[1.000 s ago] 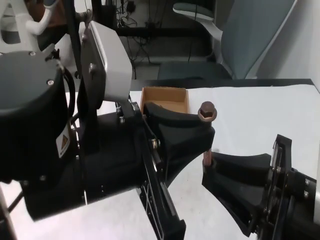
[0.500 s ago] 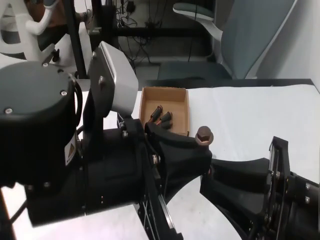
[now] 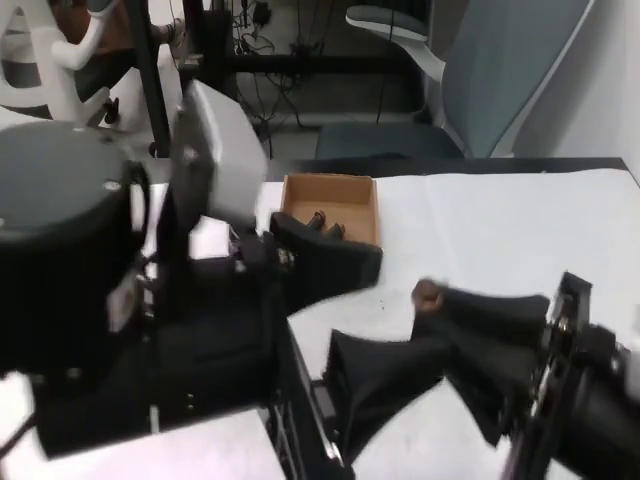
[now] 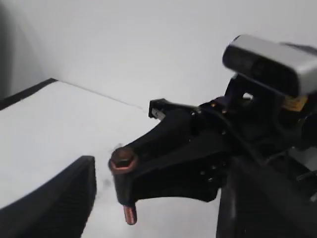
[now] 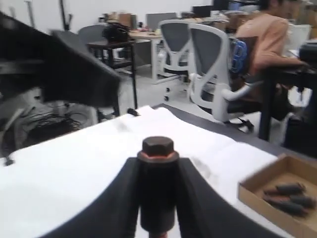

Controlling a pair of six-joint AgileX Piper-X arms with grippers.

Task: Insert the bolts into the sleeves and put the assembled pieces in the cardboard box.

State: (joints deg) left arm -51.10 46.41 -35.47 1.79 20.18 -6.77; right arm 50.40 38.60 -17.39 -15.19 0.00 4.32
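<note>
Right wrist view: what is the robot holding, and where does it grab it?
The right gripper holds a bolt; its fingers pinch the dark middle, just under the head.

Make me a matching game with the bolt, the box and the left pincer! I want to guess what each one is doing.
Things:
1. bolt
2. cardboard box
3. left pincer

States:
A. open, holding nothing
B. has dark finished pieces inside
C. squeezed in the right pincer

Pairs: 1-C, 2-B, 3-A
</note>
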